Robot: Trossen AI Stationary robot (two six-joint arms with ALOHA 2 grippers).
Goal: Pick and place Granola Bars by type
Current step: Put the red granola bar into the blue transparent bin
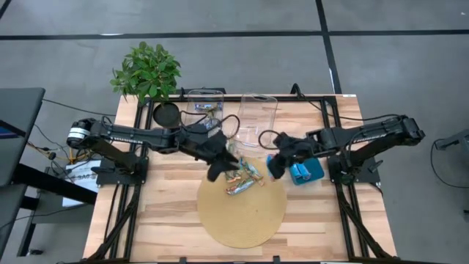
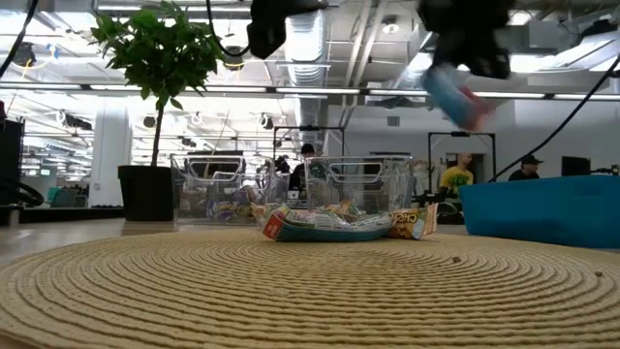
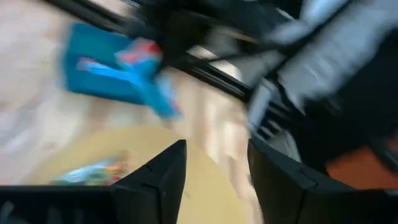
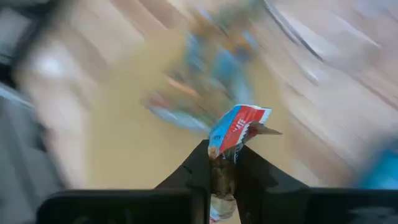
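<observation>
A small pile of wrapped granola bars [image 1: 243, 177] lies on the far part of the round woven mat [image 1: 242, 213], blue and silver wrappers mixed [image 2: 329, 223]. My left gripper [image 1: 218, 166] is open and hovers above the pile's left side, high up in the low view [image 2: 281, 24]; its own view shows the gap between its fingers [image 3: 214, 174]. My right gripper [image 1: 277, 166] is between the pile and the teal tray [image 1: 306, 171], shut on one blue bar with a red end [image 4: 239, 129]. My right gripper pinches one blue granola bar between its two fingers, with the bar's red-and-blue end [image 4: 231, 138] sticking out past the fingertips. The bar [image 2: 455, 97] is lifted clear of the mat and hangs tilted below the gripper.
Two clear plastic bins [image 1: 205, 103] [image 1: 258, 117] stand at the far edge of the table, with bars in the left one [image 2: 208, 199]. A potted plant [image 1: 146, 70] is at the far left corner. The teal tray [image 2: 542, 208] sits right of the mat.
</observation>
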